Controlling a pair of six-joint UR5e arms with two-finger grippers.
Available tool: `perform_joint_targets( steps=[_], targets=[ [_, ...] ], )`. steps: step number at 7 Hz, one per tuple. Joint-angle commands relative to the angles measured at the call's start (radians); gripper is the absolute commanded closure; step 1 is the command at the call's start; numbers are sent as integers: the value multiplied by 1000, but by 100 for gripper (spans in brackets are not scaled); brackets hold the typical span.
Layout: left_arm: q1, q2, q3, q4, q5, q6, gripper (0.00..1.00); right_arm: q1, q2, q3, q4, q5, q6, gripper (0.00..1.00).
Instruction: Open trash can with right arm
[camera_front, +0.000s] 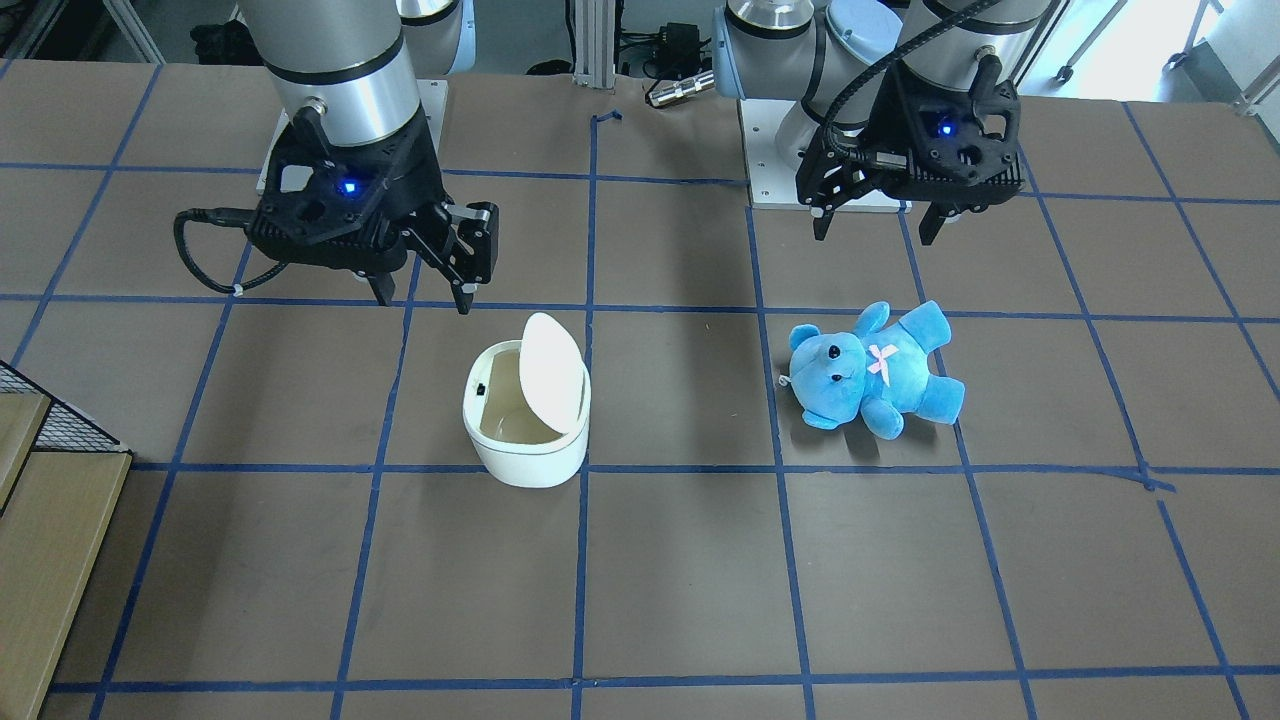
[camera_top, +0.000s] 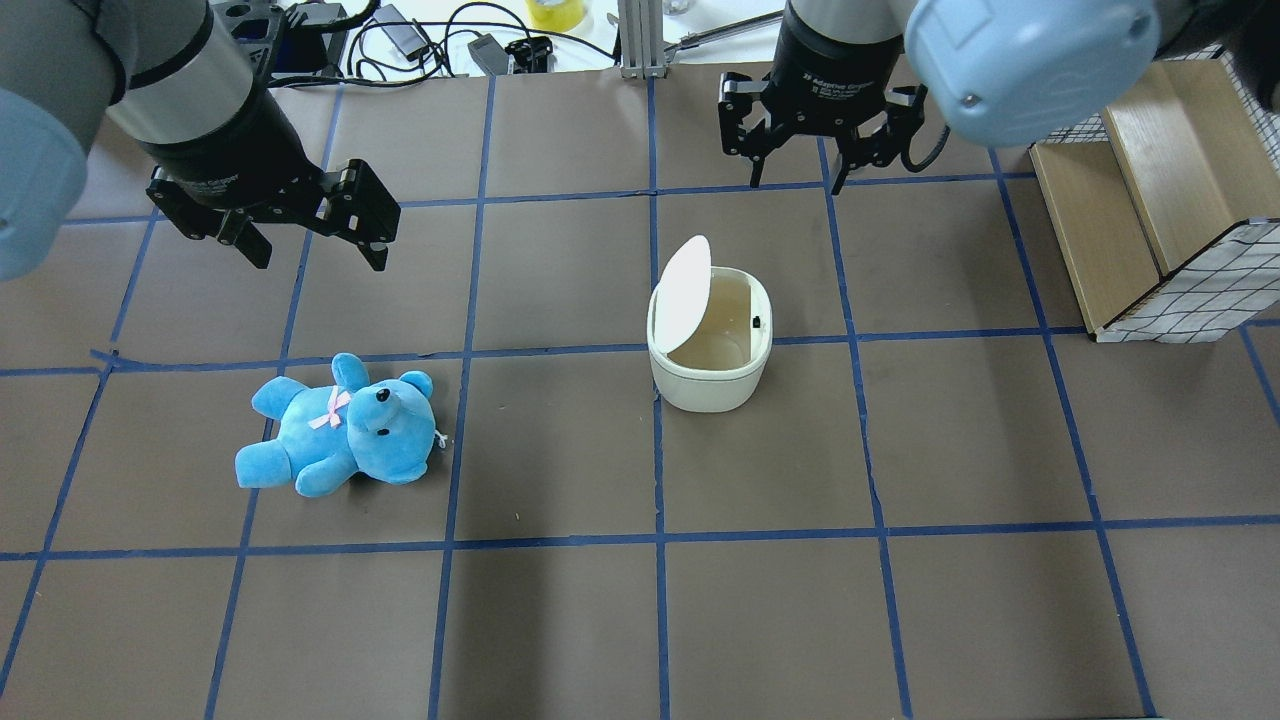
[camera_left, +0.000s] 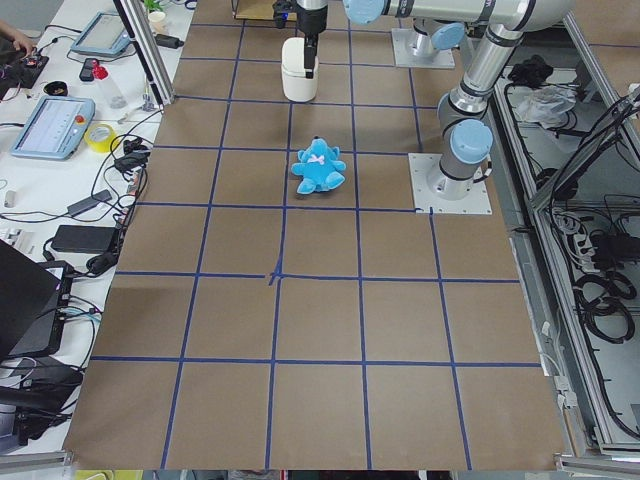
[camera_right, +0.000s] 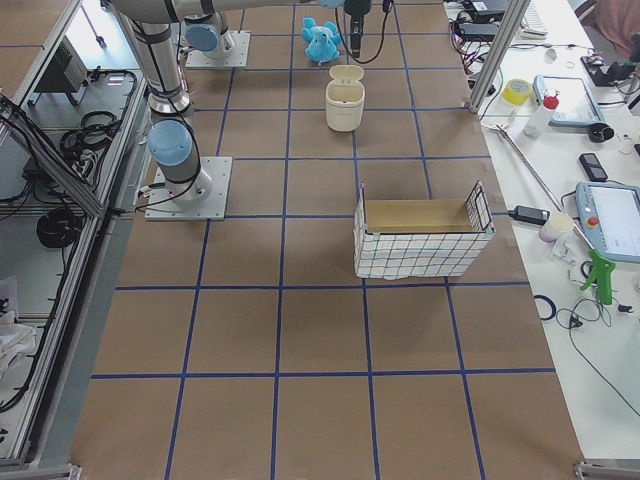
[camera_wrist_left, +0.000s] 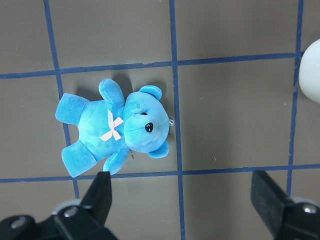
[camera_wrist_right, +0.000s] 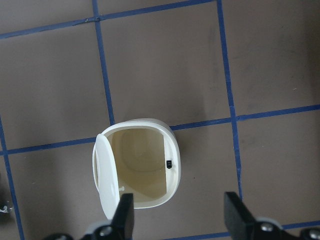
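Trash can (camera_top: 708, 385) open, teddy (camera_top: 340, 440) apart — basket (camera_right: 420, 255) nearby

Trash can (camera_wrist_left: 312, 70) cut off by right edge in left wrist view. Wire basket (camera_front: 60, 420) clipped by left edge in front-facing view. Trash can too small for detail in exterior left view.

White trash can (camera_top: 708, 385), cream inside, black latch (camera_top: 757, 322). Bright blue teddy bear (camera_top: 340, 440), pink bow (camera_top: 330, 410). Brown counter (camera_top: 560, 620) gridded with blue tape lines. White basket (camera_top: 1240, 270) with black grid pattern, tan wood lining.
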Motion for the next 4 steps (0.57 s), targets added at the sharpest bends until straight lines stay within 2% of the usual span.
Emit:
perform_joint_targets(
  steps=[1, 4],
  targets=[
    [0, 0, 0, 0, 0, 0, 0, -73, -20, -36, 101, -24, -157, 0],
    [0, 0, 0, 0, 0, 0, 0, -105, -30, -36, 123, -39, -204, 0]
  ],
)
